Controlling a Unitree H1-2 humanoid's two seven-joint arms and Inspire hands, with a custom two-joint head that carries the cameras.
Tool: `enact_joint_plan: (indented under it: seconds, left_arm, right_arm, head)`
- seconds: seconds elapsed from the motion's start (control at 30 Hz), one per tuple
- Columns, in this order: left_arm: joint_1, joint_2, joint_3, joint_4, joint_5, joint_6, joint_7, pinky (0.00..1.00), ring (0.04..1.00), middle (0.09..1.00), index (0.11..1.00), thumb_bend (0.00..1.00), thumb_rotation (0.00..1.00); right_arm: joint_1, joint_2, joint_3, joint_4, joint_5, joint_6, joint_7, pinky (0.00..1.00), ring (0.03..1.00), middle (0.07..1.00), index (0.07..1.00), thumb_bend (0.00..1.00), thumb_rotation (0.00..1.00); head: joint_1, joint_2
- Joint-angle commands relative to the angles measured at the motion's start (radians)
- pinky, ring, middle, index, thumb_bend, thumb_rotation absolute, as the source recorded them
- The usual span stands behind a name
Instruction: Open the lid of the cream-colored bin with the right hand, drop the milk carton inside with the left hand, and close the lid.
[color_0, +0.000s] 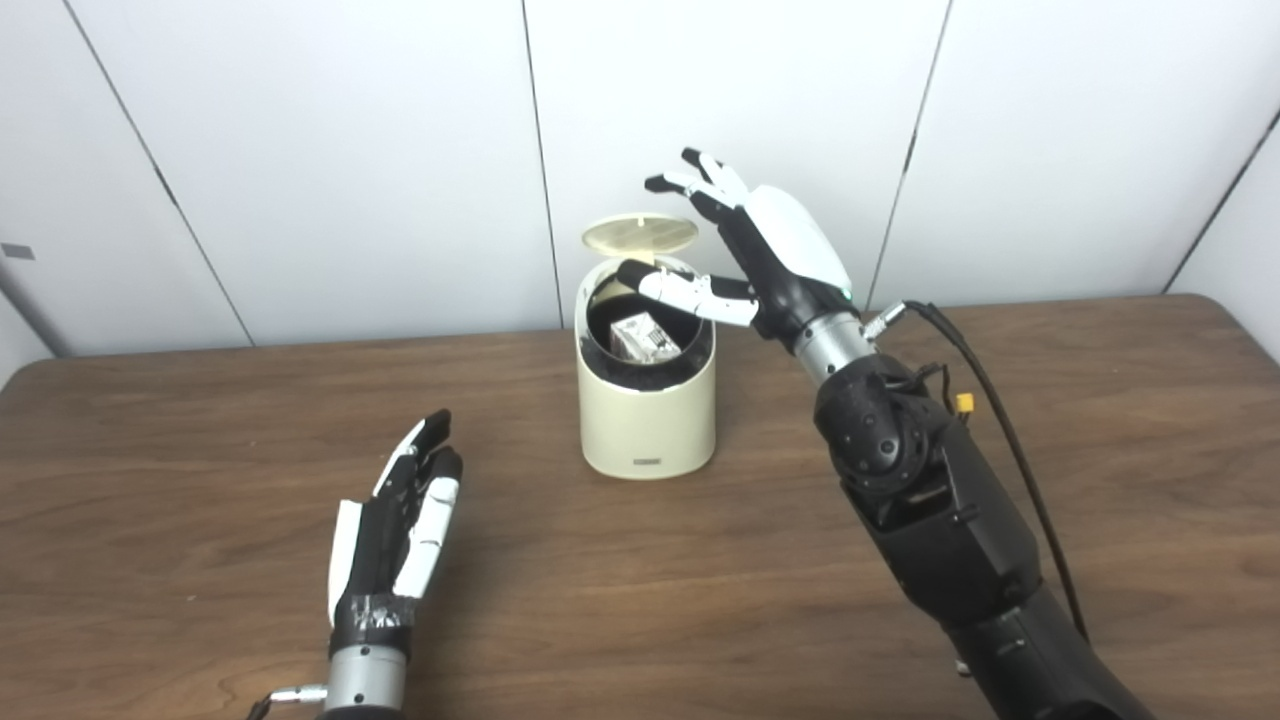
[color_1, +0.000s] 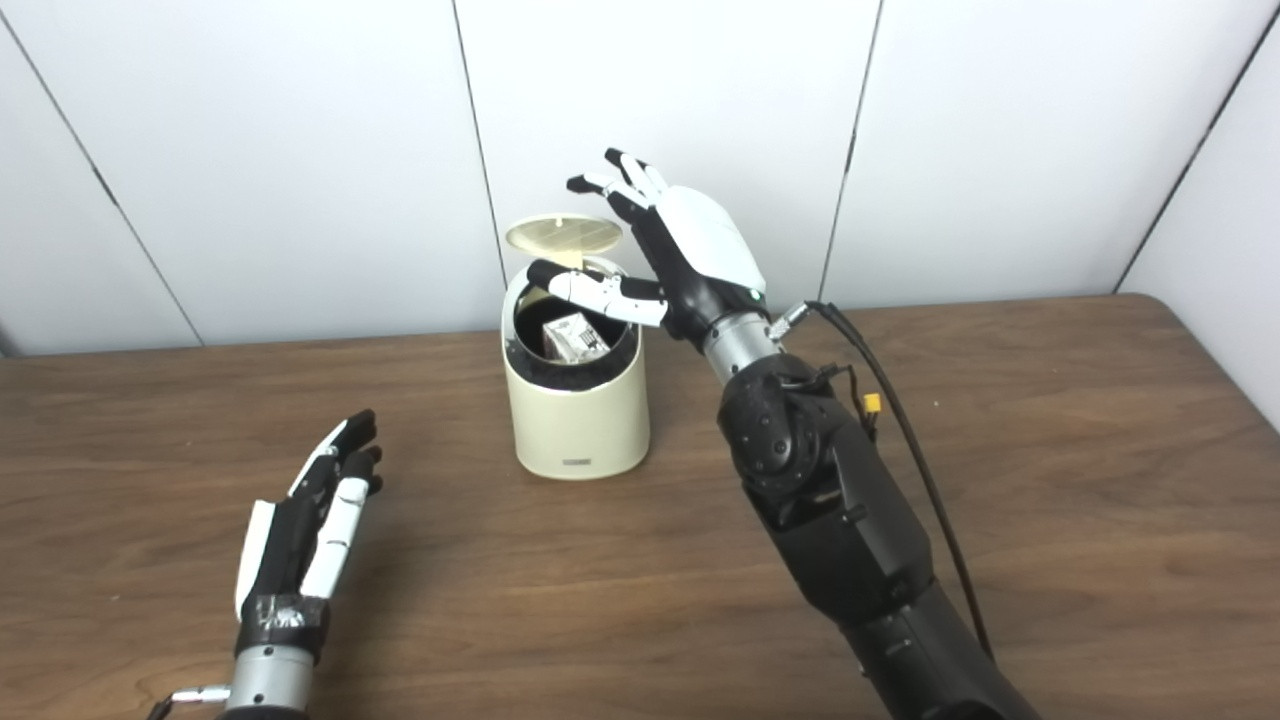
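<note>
The cream-colored bin (color_0: 648, 420) stands mid-table with its round lid (color_0: 640, 235) tipped up at the back. Inside the dark opening lies the milk carton (color_0: 646, 338), white with dark print. My right hand (color_0: 762, 245) hovers just right of and above the bin, open, fingers spread upward beside the lid and thumb reaching over the rim. Low on the left, my left hand (color_0: 400, 525) is open and holds nothing, fingers straight and pointing toward the bin.
The brown wooden table (color_0: 200, 450) runs to a white panelled wall at the back. A black cable (color_0: 1000, 420) trails along my right forearm.
</note>
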Motion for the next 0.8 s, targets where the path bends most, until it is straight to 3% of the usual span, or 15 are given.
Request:
enact_joint_plan:
  seconds: [0.0, 0.4, 0.77]
  left_arm:
    - [-0.020, -0.006, 0.000, -0.026, 0.005, -0.032, 0.011, 0.85, 0.882, 0.904, 0.926, 0.57, 0.87]
    - [-0.029, -0.009, -0.006, -0.029, 0.024, -0.021, 0.011, 0.82, 0.857, 0.892, 0.907, 0.54, 0.85]
    - [-0.028, -0.015, -0.006, -0.040, 0.019, -0.011, 0.010, 0.83, 0.869, 0.896, 0.906, 0.55, 0.84]
  right_arm:
    - [-0.052, 0.000, 0.004, -0.013, -0.023, -0.017, -0.001, 0.96, 1.000, 1.000, 0.780, 0.56, 0.78]
    - [0.017, -0.016, 0.010, -0.099, -0.075, -0.023, 0.008, 1.00, 1.000, 0.987, 0.637, 0.51, 0.78]
    - [0.056, -0.024, 0.033, -0.140, -0.163, -0.040, 0.024, 0.97, 1.000, 0.957, 0.644, 0.50, 0.71]
  head:
    - [0.000, 0.002]
    - [-0.001, 0.014]
    - [0.007, 0.030]
